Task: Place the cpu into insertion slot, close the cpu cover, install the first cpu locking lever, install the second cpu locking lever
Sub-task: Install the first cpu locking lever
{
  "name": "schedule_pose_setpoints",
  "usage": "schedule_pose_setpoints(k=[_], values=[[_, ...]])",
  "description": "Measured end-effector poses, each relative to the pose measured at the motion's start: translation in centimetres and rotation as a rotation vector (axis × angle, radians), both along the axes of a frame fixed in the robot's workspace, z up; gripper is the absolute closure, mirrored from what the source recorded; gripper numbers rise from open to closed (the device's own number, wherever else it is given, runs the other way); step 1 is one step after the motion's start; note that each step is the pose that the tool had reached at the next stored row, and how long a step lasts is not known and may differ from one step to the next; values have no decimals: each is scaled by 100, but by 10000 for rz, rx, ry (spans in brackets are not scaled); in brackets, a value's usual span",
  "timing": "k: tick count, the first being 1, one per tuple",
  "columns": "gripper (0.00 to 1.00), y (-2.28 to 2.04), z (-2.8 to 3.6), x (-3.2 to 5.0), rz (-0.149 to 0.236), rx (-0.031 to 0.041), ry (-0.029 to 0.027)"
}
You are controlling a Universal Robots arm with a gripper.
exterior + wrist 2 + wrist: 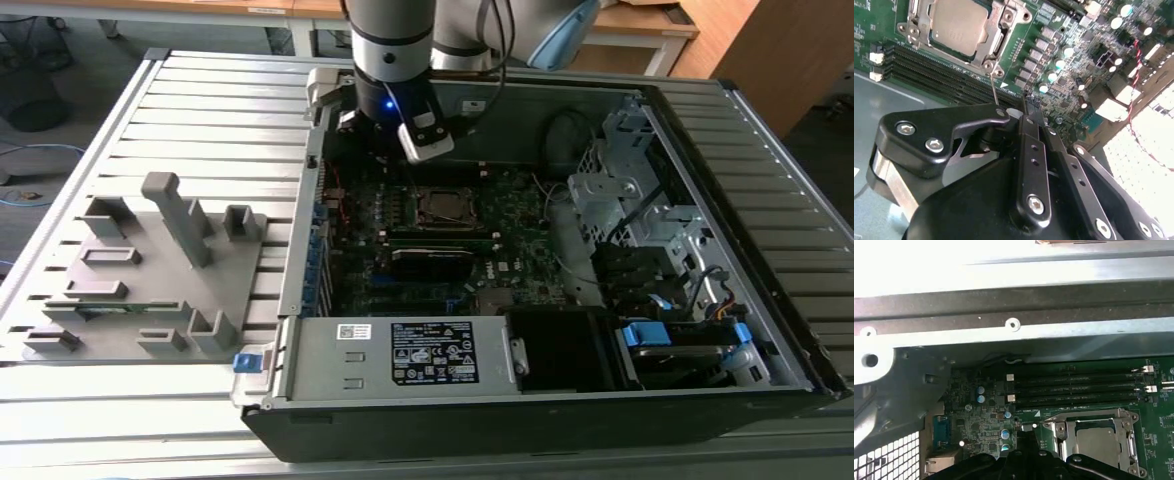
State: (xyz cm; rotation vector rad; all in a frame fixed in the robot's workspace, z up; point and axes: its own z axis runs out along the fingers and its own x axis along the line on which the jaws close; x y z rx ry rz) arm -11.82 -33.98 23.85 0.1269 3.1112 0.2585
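Gripper (pixel 1032 101): fingers pressed together; we see nothing held. Just beside it, a thin locking lever (pixel 993 86) sticks up. Cpu (pixel 956 24): seated in the insertion slot (pixel 442 208), mid-motherboard (pixel 521 225), with the cpu cover (pixel 995 40) down over it. We judge lever latching is left.

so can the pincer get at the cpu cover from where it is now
Probably yes. The pincer hangs close beside the cover, which sits framed round the cpu. Nothing bulky stands between them; only a thin lever pokes out towards it.
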Motion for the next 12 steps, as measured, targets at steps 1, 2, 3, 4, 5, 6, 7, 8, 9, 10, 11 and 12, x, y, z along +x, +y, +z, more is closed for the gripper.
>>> schedule_pose_setpoints(k=[1, 2, 3, 4, 5, 6, 7, 8, 9, 10, 11, 12], values=[[89, -1, 0, -3, -1, 177, 2], [89, -1, 0, -4, -2, 348, -1], [89, -2, 0, -5, -3, 451, -2], [89, -2, 1, -6, -3, 479, -1], [89, -2, 0, -6, -4, 494, -1], [89, -2, 0, -6, -2, 516, -1], [89, -2, 0, -6, -2, 533, -3], [89, -2, 0, -4, -2, 533, -2], [89, -2, 0, 4, -1, 533, -2], [89, -2, 0, 14, -1, 534, -2], [89, -2, 0, 27, -2, 534, -2], [89, -2, 0, 44, -2, 533, -2]])
